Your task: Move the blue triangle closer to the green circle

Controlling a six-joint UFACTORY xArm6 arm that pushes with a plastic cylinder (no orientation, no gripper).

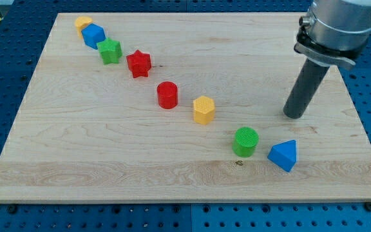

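Wooden board (108, 148): blue triangle (283, 155) beside green circle (245, 142), below my tip (294, 115)

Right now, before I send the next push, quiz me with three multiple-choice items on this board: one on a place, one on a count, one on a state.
1. Where is my tip relative to the blue triangle?
A. toward the view's top
B. toward the view's bottom
C. far toward the view's left

2. How many blocks are on the wooden board?
A. six
B. eight
C. ten

3. The blue triangle and the green circle are:
A. stacked
B. close, with a small gap
C. at opposite ends

Answers: 1 A, the rod ends above the triangle; 2 B, eight can be counted; 3 B, bare wood shows between them.
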